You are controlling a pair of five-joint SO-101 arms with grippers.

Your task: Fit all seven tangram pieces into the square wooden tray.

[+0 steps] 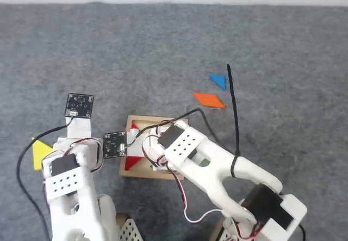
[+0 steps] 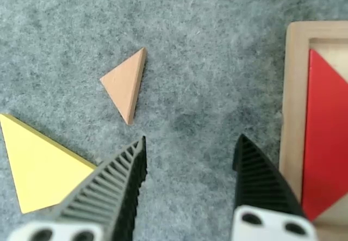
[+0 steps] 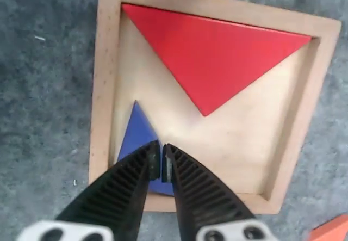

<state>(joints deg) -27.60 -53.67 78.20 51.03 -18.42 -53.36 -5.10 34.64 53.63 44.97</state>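
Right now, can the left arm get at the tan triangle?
Probably yes: the left gripper is open just short of the tan triangle, with bare mat between them.

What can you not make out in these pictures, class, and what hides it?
High view: most of the wooden tray, under the right arm.
Right wrist view: part of the blue triangle, behind the right gripper.
Left wrist view: part of the yellow triangle, behind the left gripper; the red triangle, cut off by the edge.

The left end effector (image 2: 191, 138) points downward with its fingers spread wide apart. The right end effector (image 3: 162, 144) points downward with its fingers pressed together.
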